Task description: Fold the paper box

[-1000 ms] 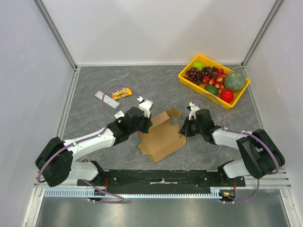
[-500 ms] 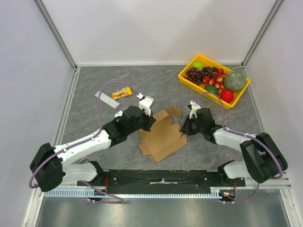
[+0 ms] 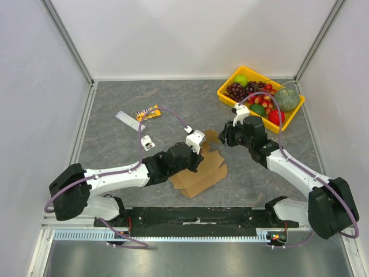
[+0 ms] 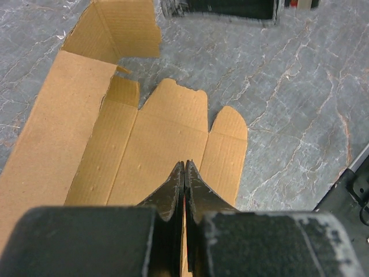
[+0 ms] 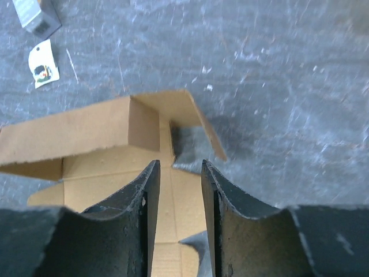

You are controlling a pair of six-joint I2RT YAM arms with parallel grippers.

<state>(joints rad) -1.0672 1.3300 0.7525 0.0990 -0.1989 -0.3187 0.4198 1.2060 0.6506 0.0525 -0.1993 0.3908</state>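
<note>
The paper box (image 3: 205,175) lies as an open, creased sheet on the near middle of the table (image 3: 115,98), its left part hidden under the left arm (image 3: 115,176). The left gripper (image 4: 184,166) is pressed closed over the cardboard; whether it pinches a flap is unclear. Beyond it, the right gripper (image 5: 179,166) hangs above the box's raised far edge, jaws parted and empty. Farther back sit a yellow tray (image 3: 226,96) of fruit (image 3: 285,99) and a small wrapper (image 3: 147,113).

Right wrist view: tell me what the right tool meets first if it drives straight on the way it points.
Most likely the plain brown corrugated cardboard box: its raised flap stands just ahead of the right tool, though depth is unclear.
</note>
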